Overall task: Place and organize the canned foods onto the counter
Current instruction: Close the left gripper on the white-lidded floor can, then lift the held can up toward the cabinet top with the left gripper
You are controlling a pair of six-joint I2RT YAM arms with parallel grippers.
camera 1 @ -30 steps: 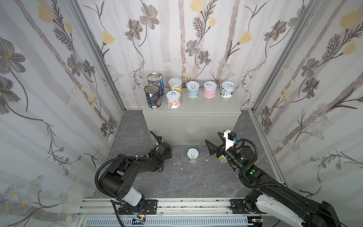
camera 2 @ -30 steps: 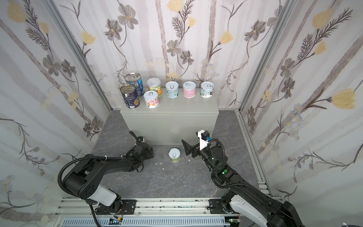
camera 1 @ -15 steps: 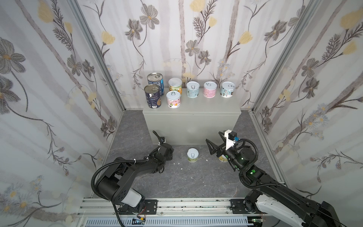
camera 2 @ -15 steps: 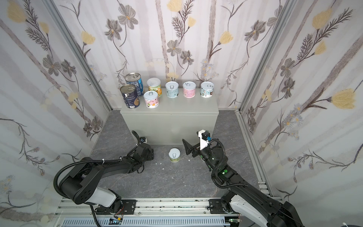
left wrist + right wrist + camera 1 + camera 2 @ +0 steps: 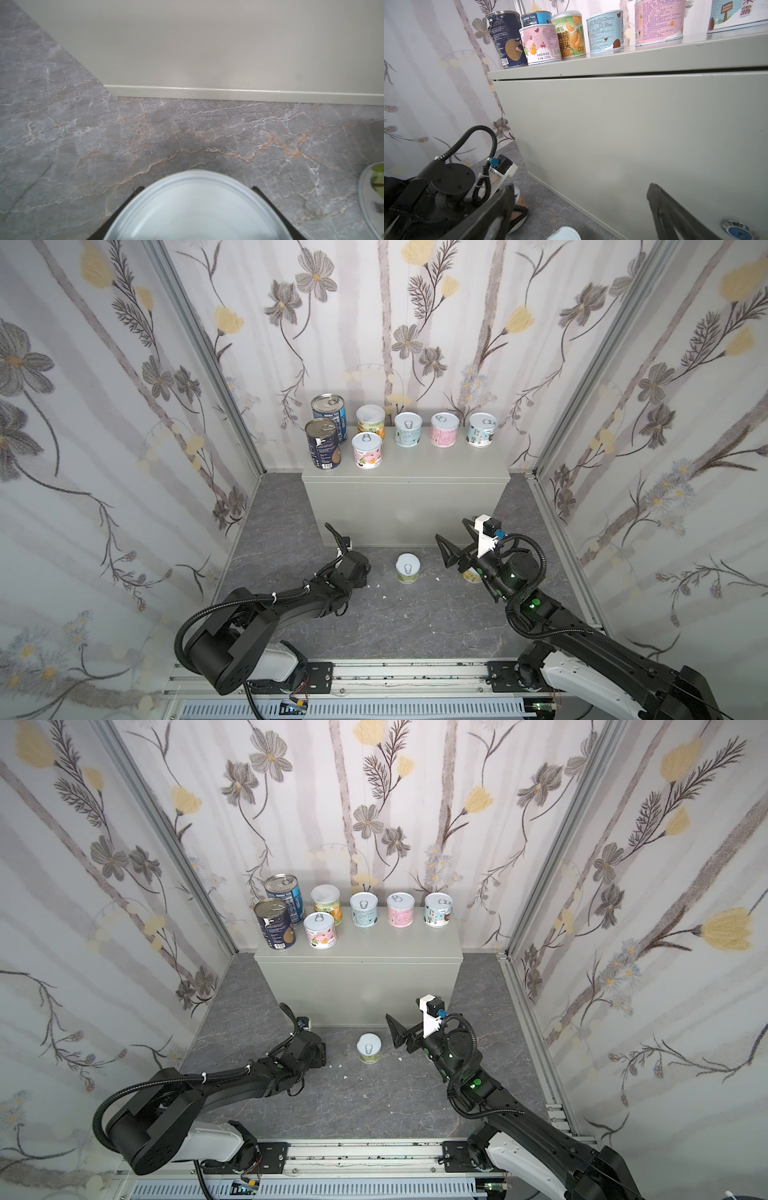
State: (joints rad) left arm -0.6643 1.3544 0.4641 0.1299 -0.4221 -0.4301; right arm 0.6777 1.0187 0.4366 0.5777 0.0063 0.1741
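Left jaws grip white-lidded can [image 5: 197,209]; blue can [image 5: 536,19] reads "Nutrition Facts".

The light-grey counter [image 5: 415,466] carries seven upright cans: two tall dark-blue cans [image 5: 323,445] with bare metal lids at its left end, a peach can [image 5: 370,420] and a pink fruit can [image 5: 367,450] just beside them, three pastel cans [image 5: 444,429] spaced along its back edge. Down before its front stand a green-labelled can [image 5: 407,568] and a half-hidden can [image 5: 471,576]; a white-lidded can [image 5: 195,209] sits clasped in the left gripper [image 5: 197,187]
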